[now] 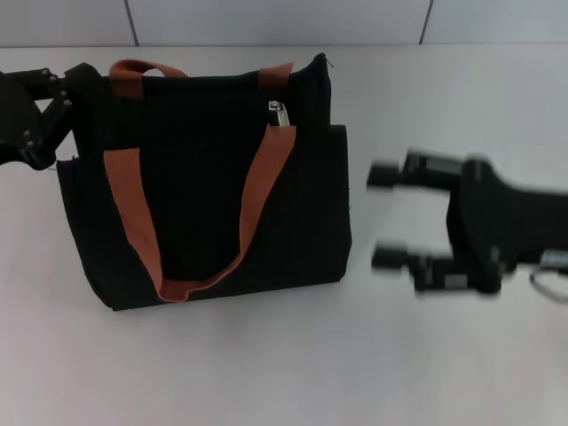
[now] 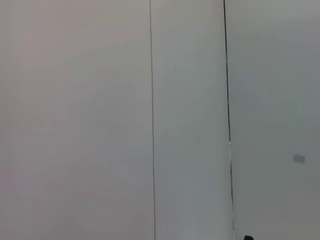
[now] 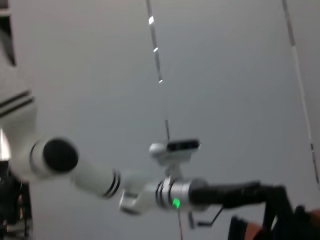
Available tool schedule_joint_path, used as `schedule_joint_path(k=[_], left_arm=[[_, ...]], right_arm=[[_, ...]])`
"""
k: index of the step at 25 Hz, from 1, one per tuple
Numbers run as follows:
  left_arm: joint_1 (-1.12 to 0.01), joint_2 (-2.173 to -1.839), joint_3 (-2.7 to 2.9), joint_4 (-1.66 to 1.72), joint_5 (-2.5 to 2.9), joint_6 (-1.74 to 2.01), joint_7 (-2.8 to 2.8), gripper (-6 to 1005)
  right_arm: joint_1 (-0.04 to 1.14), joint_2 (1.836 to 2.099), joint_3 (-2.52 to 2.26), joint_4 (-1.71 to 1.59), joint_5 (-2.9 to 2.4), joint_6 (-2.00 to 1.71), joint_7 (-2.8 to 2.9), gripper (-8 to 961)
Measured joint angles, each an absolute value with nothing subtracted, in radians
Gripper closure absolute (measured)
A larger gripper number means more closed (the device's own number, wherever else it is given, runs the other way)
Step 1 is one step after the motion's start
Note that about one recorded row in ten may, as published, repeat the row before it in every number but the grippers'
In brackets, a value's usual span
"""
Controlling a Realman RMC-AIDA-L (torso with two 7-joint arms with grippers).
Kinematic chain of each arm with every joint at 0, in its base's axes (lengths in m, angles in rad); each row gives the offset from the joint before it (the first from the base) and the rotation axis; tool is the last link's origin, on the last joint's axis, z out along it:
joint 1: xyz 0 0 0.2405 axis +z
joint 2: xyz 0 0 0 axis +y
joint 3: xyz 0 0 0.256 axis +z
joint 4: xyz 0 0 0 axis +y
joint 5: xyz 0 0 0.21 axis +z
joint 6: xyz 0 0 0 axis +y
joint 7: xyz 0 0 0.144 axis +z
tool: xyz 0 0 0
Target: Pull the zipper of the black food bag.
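The left hand (image 1: 64, 96) sits at the bag's upper left corner, against the fabric near the strap (image 1: 133, 73); its arm is cut off by the frame edge, and its fingers are clamped on the bag's edge. The bag (image 1: 209, 177) stands upright on the white worktop (image 1: 266, 355). The zipper (image 1: 280, 114) hangs near the top right of the bag, just above the front strap. Well right of the bag, the right hand (image 1: 382, 217) hovers blurred, its two fingers (image 1: 383, 174) spread apart and pointing at the bag, gripping nothing
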State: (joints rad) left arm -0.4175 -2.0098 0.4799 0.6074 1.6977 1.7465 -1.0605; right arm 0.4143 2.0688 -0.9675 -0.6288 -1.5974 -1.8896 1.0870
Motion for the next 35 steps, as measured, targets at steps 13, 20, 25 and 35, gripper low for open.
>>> schedule_joint_path(k=[13, 20, 25, 35], left_arm=[[-0.409, -2.004, 0.482, 0.602, 1.702, 1.709, -1.135, 872], [-0.415, -1.987, 0.485, 0.616, 1.746, 1.696, -1.246, 868], [-0.407, -1.946, 0.485, 0.713, 1.846, 1.732, -1.379, 824], [-0.402, -1.853, 0.407, 0.832, 1.900, 1.929, -1.568, 386]], right_arm=[[0.382, 2.081, -0.965, -0.406, -1.747, -1.711, 0.817, 128], [0.395, 2.083, -0.965, -0.390, -1.743, -1.702, 0.819, 128], [0.412, 2.085, -0.965, -0.369, -1.741, -1.688, 0.819, 129], [0.447, 2.084, -0.969, -0.338, -1.741, -1.629, 0.821, 128]])
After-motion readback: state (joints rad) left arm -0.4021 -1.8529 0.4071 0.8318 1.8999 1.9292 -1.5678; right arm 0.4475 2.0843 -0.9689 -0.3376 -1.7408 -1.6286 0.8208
